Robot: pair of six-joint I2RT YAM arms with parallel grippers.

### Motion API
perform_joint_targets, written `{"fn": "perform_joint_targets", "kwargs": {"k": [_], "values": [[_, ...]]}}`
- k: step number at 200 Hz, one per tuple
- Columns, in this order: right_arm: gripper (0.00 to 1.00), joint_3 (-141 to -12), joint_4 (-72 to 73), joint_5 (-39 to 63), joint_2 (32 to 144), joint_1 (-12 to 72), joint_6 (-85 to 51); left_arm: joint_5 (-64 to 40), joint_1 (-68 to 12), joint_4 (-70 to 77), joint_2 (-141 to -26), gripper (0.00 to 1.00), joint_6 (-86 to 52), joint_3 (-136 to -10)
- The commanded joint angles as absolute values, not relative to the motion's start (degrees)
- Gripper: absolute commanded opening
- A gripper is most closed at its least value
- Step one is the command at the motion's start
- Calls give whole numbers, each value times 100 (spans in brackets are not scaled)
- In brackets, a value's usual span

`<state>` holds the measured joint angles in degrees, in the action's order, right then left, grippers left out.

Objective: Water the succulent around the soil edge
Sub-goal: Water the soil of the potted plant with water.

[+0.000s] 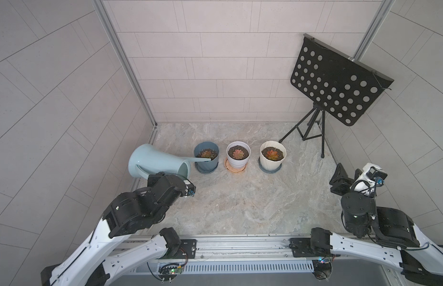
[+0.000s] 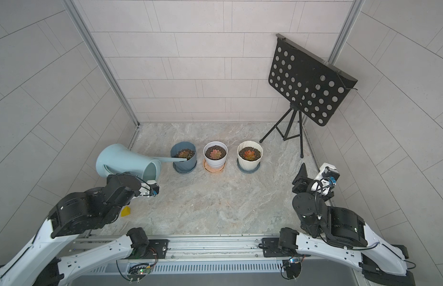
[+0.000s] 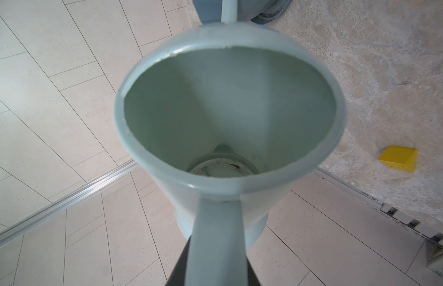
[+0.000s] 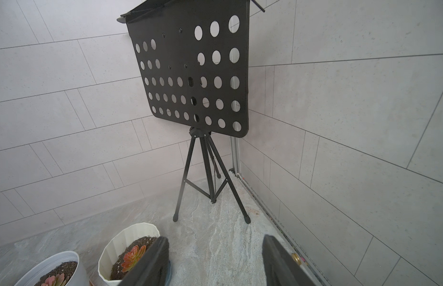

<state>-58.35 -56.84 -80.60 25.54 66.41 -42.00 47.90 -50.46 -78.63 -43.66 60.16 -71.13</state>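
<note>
A light-blue watering can hangs tipped on its side at the left, and its open top fills the left wrist view. Its long spout tip rests over the near soil edge of the blue pot, beside a small orange-green succulent. No stream of water shows at the tip. My left gripper is shut on the can's handle, its dark fingers flanking it. My right gripper stands open and empty near the right wall, apart from the pots.
A white pot on an orange saucer and a cream ribbed pot stand right of the blue one, each with a succulent. A black perforated music stand on a tripod occupies the back right corner. A yellow block lies under my left arm.
</note>
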Motion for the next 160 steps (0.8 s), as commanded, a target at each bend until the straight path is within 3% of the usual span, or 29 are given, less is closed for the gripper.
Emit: {"fn": "perform_joint_targets", "kwargs": {"k": [1,160], "values": [[64,-5817,-5705,-8095,2522,6629,-4192,5115,-5095,-7612,-4404,0,6132,-7294],[64,-5898,-5682,-8178,2522,6622,-4078,5273,-5105,-6481,-4820,0,6645,-6902]]}}
